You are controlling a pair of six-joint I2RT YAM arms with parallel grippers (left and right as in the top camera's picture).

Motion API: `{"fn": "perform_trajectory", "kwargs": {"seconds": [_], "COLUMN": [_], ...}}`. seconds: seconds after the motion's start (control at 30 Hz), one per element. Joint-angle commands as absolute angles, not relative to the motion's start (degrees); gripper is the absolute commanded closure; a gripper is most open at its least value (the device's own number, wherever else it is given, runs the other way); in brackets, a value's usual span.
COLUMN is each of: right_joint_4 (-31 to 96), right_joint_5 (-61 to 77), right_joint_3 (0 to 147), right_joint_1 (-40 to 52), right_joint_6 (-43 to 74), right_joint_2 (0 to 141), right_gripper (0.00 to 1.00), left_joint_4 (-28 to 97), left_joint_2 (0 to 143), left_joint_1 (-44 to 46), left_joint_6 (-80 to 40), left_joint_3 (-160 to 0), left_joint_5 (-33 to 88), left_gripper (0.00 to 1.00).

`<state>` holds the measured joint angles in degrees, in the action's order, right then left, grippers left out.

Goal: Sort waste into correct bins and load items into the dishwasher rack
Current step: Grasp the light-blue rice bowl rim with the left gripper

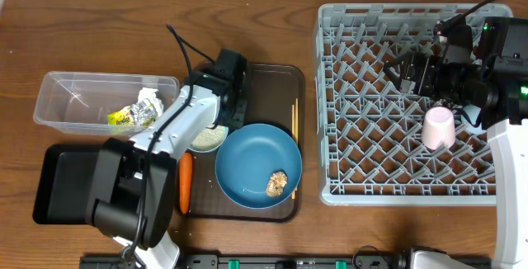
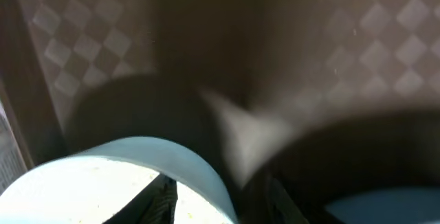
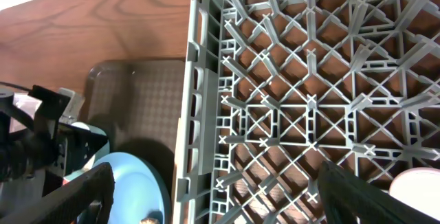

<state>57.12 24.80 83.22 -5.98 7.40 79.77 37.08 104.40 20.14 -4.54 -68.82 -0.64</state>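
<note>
My left gripper (image 1: 218,123) (image 2: 218,200) is open astride the rim of the white-and-pale-blue bowl (image 1: 206,139) (image 2: 103,176), which holds rice and stands on the brown tray; one finger is inside, one outside. The blue plate (image 1: 257,166) holds the brown lump (image 1: 276,184). The carrot (image 1: 186,182) lies at the tray's left edge, the chopsticks (image 1: 293,141) at its right. The wrapper (image 1: 122,120) and tissue (image 1: 149,104) are in the clear tub (image 1: 74,96). My right gripper (image 1: 406,69) (image 3: 216,196) is open and empty over the rack (image 1: 346,96) (image 3: 275,80). The pink cup (image 1: 437,127) (image 3: 416,193) stands upside down in it. The light blue cup is partly hidden beneath my right gripper.
The black tray (image 1: 58,178) lies front left, partly under my left arm's base. The brown serving tray (image 1: 272,87) (image 3: 137,93) sits between the tub and the rack. The left wrist view is blurred.
</note>
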Motion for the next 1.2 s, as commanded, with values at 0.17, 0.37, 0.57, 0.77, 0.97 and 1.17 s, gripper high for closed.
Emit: {"fn": "perform_trajectory", "kwargs": {"seconds": [0.17, 0.37, 0.57, 0.77, 0.97, 1.17], "right_joint_4": [57.3, 57.3, 57.3, 57.2, 57.2, 56.9], "right_joint_5": [24.8, 24.8, 24.8, 24.8, 24.8, 24.8], "right_joint_3": [83.8, 83.8, 83.8, 83.8, 83.8, 83.8], "right_joint_1": [-5.5, -5.5, -5.5, -5.5, -5.5, -5.5], "right_joint_6": [8.1, 8.1, 8.1, 8.1, 8.1, 8.1], "right_joint_2": [79.8, 79.8, 79.8, 79.8, 79.8, 79.8], "right_gripper": [0.13, 0.12, 0.12, 0.12, 0.12, 0.11], "left_joint_4": [36.8, 36.8, 37.8, 40.2, 45.5, 48.5], "left_joint_2": [108.5, 108.4, 105.5, 96.8, 86.1, 78.9], "left_joint_1": [20.1, 20.1, 20.1, 20.1, 20.2, 20.2], "left_joint_6": [-5.0, -5.0, -5.1, -8.2, -10.4, -10.4], "left_joint_3": [-68.5, -69.3, -71.4, -71.8, -71.8, -71.8], "left_joint_5": [-2.6, -3.6, -3.6, -3.6, -3.5, -3.5], "left_gripper": [0.76, 0.94, 0.93, 0.94, 0.94, 0.94]}}
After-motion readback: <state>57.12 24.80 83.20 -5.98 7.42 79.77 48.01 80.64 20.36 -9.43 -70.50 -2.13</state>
